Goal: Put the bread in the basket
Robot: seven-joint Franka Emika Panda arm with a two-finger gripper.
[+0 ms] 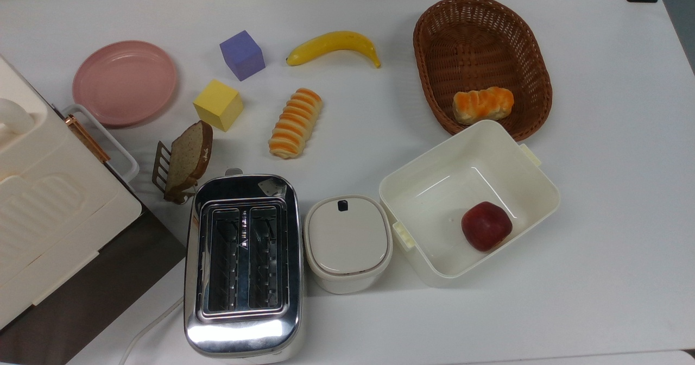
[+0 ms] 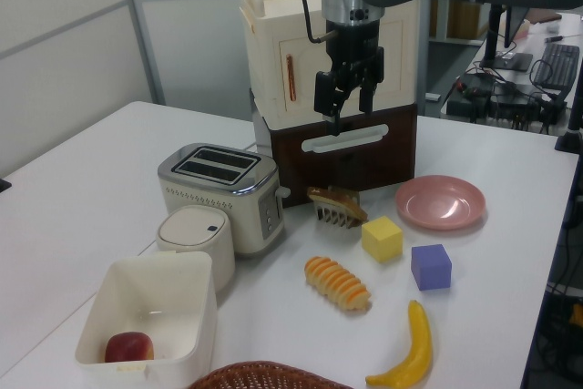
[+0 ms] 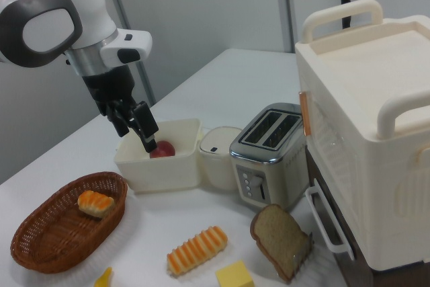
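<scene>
One striped bread (image 1: 296, 123) lies on the white surface (image 1: 597, 191), well apart from the wicker basket (image 1: 535, 61), which holds an orange glazed bun (image 1: 482, 105). Around the bread in the top view sit a yellow cube (image 1: 218, 104), a purple cube (image 1: 242, 55), a banana (image 1: 334, 46) and a brown slice in a rack (image 1: 184, 161); a toaster (image 1: 241, 264), a lidded pot (image 1: 347, 243) and a white tub (image 1: 434, 186) with an apple (image 1: 486, 226) lie below. The end effector (image 2: 349, 108) hangs high above the surface, fingers wide open, gripping nothing.
</scene>
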